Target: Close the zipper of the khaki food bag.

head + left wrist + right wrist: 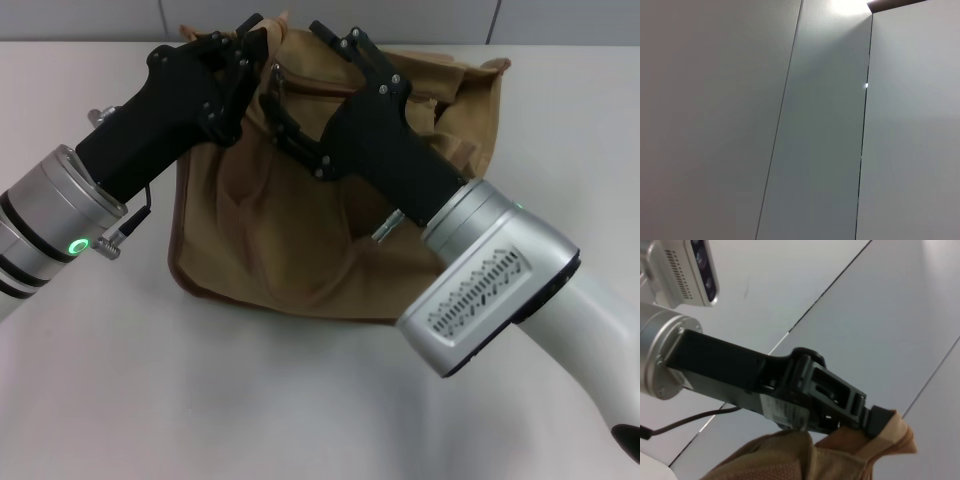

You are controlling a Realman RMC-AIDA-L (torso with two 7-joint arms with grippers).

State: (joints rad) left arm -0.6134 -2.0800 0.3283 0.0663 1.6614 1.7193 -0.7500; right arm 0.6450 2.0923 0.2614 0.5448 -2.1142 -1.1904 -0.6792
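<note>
A: Head view first — the khaki food bag [300,240] sits mid-bench [200,400], slumped, its top lifted toward the far side. Both arms are on it. The left gripper [245,50] is at the bag's top far-left corner, and the right wrist view shows its jaws clamped on a peak of tan cloth [890,432].

B: And the right gripper [300,125]?

A: Reaching in from the near right, its tips over the top flap just beside the left one. Its jaws are apart.

B: Where is the zipper [310,88]?

A: A dark seam line runs across the flap between the two grippers, with a small glint near its left end [275,72] that may be the slider. I would not swear to it.

B: So how should the step go?

A: My judgement: the left holds the corner taut as an anchor while the right pinches the pull tab and draws it along the seam, away from the anchor. Keep the cloth stretched straight — slack canvas will bunch under the slider. Pull along the line, not upward, or the whole bag lifts.

B: The surroundings?

A: Pale, matte bench, nothing else seen on it. Behind it, grey wall panels [830,125] with thin dark joints, and a bright light patch high up [847,6].
</note>
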